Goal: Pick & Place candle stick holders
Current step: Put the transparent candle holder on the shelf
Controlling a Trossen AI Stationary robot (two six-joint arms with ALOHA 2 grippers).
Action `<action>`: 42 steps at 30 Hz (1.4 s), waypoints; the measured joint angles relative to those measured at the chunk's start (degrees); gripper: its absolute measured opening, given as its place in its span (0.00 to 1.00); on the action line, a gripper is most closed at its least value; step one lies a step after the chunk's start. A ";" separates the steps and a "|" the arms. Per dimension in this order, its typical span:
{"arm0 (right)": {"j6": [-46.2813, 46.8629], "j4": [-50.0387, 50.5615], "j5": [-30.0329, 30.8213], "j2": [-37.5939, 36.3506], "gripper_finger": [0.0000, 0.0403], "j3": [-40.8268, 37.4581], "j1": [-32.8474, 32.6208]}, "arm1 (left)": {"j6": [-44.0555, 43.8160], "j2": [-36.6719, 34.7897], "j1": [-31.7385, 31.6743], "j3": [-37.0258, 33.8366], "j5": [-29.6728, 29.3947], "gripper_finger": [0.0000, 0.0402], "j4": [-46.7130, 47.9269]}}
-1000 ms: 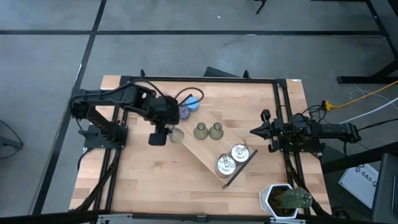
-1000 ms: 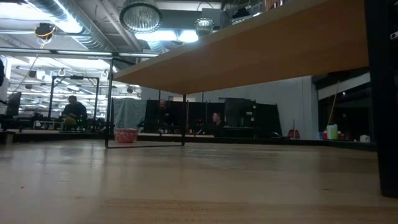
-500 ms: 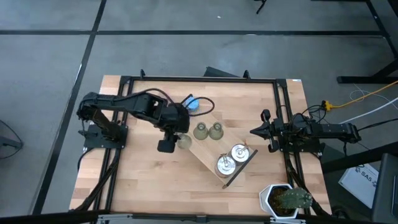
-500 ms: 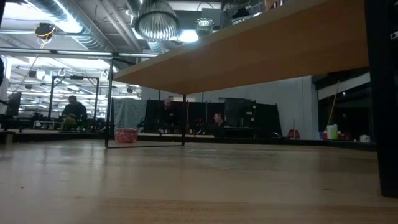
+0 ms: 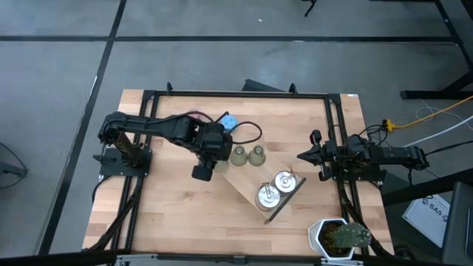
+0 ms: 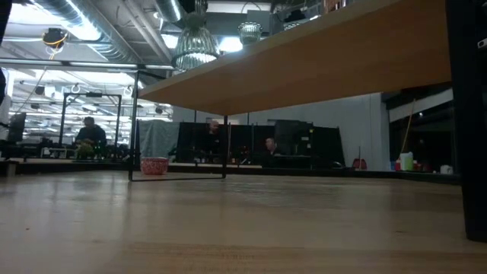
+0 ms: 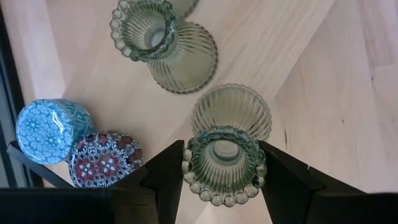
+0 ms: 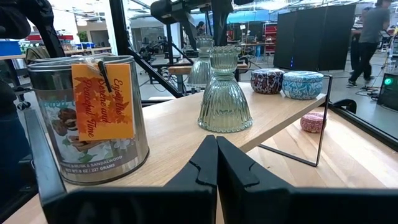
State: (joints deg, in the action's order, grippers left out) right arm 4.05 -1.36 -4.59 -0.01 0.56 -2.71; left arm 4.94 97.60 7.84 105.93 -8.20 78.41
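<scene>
My left gripper (image 5: 219,164) holds an olive-green bell-shaped holder (image 7: 227,146) over the left end of the long wooden tray (image 5: 247,181). Two more green holders (image 5: 247,155) and two silver holders (image 5: 276,188) stand on the tray. The blue holder (image 7: 51,127) and the purple holder (image 7: 102,158) sit on the tray's far-left end. The pink holder (image 8: 313,121) sits on the table below the raised tray. My right gripper (image 5: 301,156) waits shut at the table's right side. My left gripper pinches the green holder's beaded top rim (image 7: 189,167) between its two fingers, one on each side. The fingers come from above, pointing down. The holder is upright, wide base (image 7: 231,109) down over the tray's end; I cannot tell whether the base touches the tray (image 6: 196,46).
A potted plant (image 5: 338,236) stands at the near right corner. The tray stands raised on thin wire legs (image 6: 176,144). Black frame rails (image 5: 334,140) run along the table's sides. Bare wood lies at the near left.
My left gripper has gone toward the table's right edge with the green holder, from beside the tray to over its left end. In the low view the holder has come down and tipped from bottom-on to upright.
</scene>
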 joint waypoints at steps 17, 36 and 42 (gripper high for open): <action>0.00 0.01 0.01 0.00 0.00 0.00 0.00 | 3.29 -0.04 -0.07 0.00 1.39 0.44 -3.24; 0.00 0.01 0.01 0.00 0.00 0.00 0.00 | 3.83 0.20 -0.07 -0.02 4.52 0.44 -7.87; 0.00 0.01 0.01 0.00 0.00 0.00 0.00 | 4.38 0.20 -0.07 -0.02 6.15 0.44 -8.12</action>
State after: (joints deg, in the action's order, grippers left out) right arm 4.05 -1.34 -4.58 -0.01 0.56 -2.71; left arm 9.32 97.80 7.77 105.91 -2.05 70.29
